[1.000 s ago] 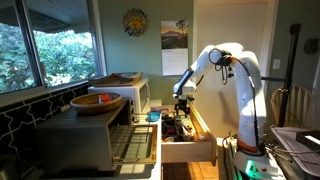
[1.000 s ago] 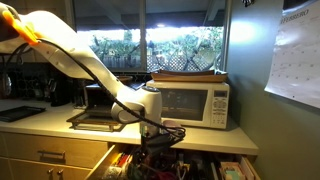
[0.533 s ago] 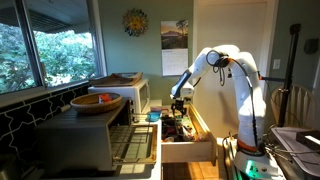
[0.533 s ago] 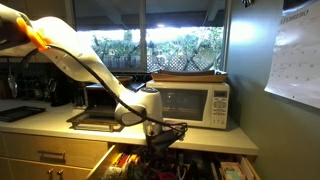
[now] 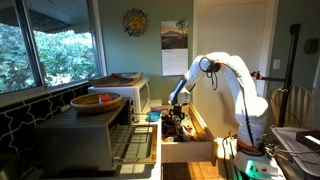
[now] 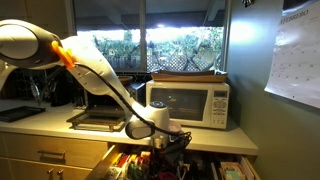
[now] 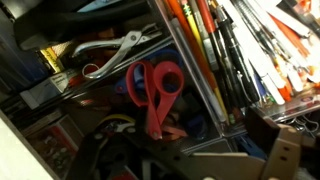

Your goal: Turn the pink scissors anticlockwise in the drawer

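Observation:
The pink scissors (image 7: 155,95) lie in a cluttered compartment of the open drawer (image 5: 190,150), handles toward the top of the wrist view and blades pointing down. My gripper (image 7: 190,152) hangs low over the drawer just below the blade tips, open and holding nothing. Its right finger (image 7: 283,150) shows at the lower right and its dark left finger at the lower left. In both exterior views the gripper (image 5: 177,112) (image 6: 160,150) reaches down into the drawer (image 6: 200,168). The scissors' handles show in part at the bottom of the second.
Metal pliers (image 7: 115,52) lie above left of the scissors. A divider wall (image 7: 195,70) separates them from a compartment of pens and pencils (image 7: 235,45). A toaster oven (image 5: 90,130) and a microwave (image 6: 190,103) stand on the counter by the drawer.
The arm has bent and lowered the gripper down into the drawer. Nothing was taken hold of.

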Available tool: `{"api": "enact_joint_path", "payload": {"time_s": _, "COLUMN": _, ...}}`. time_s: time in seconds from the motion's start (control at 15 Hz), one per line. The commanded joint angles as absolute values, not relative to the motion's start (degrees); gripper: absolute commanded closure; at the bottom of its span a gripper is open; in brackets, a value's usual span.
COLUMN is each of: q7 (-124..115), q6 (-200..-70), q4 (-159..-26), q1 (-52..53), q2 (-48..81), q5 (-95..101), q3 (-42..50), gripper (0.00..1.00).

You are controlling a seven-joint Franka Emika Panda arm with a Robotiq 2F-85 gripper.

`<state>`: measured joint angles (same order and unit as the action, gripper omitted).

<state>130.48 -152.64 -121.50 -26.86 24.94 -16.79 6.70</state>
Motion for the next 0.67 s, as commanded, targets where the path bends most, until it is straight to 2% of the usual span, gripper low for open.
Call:
{"api": "enact_joint_path", "payload": {"time_s": 0.0, "q7": 137.15, "q6": -152.61, "q4": -116.81, "q1": -32.13, "q2": 30.03, "q5": -19.46, "q3": 1.77, "gripper": 0.20}}
{"api": "enact_joint_path", "payload": {"time_s": 0.07, "q7": 138.16, "q6": -152.59, "q4": -116.00, "q1": -32.92, "q2": 31.01, "q5": -19.60, "q3": 0.97, "gripper": 0.30}}
{"api": "enact_joint_path", "payload": {"time_s": 0.33, "q7": 140.42, "q6": -152.36, "q4": -112.80, "q1": -35.35, "q2": 34.70, "q5": -19.25, "q3": -1.73, "gripper": 0.46}}
{"api": "enact_joint_path", "payload": {"time_s": 0.6, "q7": 141.43, "q6": -151.84, "q4": -110.52, "q1": -36.71, "q2": 37.57, "q5": -18.25, "q3": -3.06, "gripper": 0.42}}
